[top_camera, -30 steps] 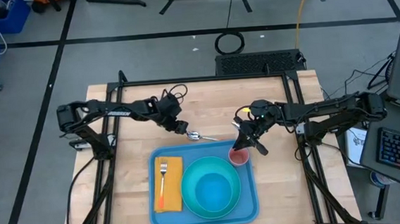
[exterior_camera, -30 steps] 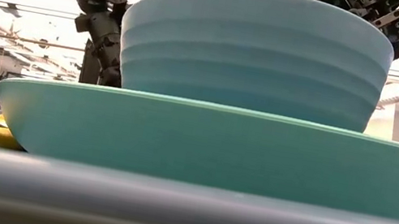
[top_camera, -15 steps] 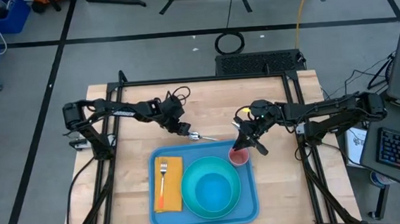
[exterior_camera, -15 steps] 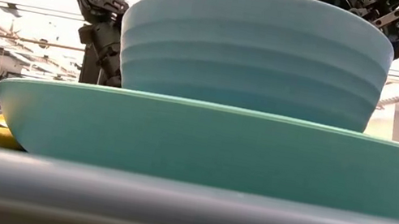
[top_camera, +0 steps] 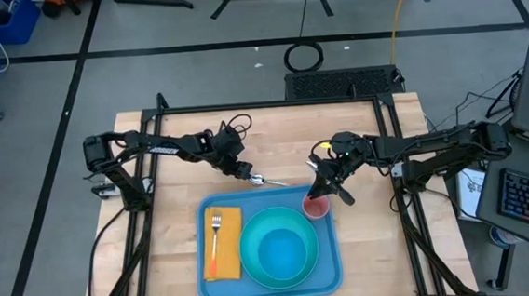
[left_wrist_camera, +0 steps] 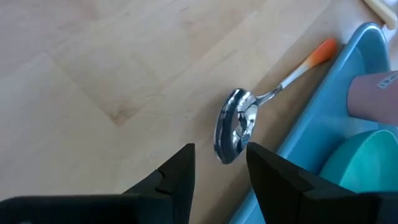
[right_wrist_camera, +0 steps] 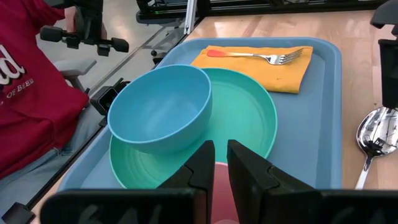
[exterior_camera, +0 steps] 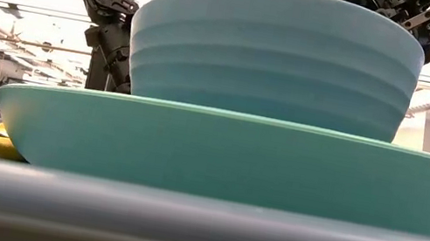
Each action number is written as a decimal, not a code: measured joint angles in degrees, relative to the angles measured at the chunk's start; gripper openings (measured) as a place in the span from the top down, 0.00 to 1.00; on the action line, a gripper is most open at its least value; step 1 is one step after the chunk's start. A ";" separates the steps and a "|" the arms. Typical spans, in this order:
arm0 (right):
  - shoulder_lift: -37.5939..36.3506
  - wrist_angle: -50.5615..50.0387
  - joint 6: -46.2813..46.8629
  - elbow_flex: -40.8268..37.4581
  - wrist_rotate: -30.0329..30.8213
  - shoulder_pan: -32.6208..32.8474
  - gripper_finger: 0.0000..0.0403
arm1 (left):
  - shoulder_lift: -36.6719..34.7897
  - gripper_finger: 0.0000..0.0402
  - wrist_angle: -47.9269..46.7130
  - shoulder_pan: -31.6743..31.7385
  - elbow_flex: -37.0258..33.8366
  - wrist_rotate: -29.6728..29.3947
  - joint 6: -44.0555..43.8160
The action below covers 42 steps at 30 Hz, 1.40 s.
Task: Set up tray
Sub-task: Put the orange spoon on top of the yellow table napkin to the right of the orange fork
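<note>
The left gripper (top_camera: 246,174), fingers parted and empty, hovers over the bowl of the spoon (top_camera: 269,179), which lies on the table just beyond the tray's (top_camera: 334,276) far rim, its long axis along that rim. The tray sits at the table's near edge. The right gripper (top_camera: 322,192) pinches the pink cup (top_camera: 316,207) at the tray's far right corner.

On the tray (top_camera: 329,272): one plate (top_camera: 252,265), one bowl (top_camera: 284,251), one napkin (top_camera: 228,262), one fork (top_camera: 216,237), one pink cup (top_camera: 316,207). Beside it: one spoon (top_camera: 269,180).
</note>
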 joint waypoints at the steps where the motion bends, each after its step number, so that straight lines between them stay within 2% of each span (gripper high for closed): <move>1: 0.00 0.00 0.00 0.00 0.00 0.00 0.92 | 0.00 0.63 -0.12 0.04 0.00 -0.06 -0.02; 25: 0.00 0.02 -0.85 0.00 0.04 0.00 0.92 | 1.52 0.63 1.15 -2.19 0.07 -1.60 -1.17; 31: 0.00 0.06 -0.85 0.00 0.06 -0.02 0.92 | 5.61 0.63 5.43 -2.13 0.15 0.84 -2.48; 42: 0.02 0.03 -0.87 0.00 1.53 -0.02 0.92 | 5.20 0.63 7.30 -1.42 0.00 1.97 -1.09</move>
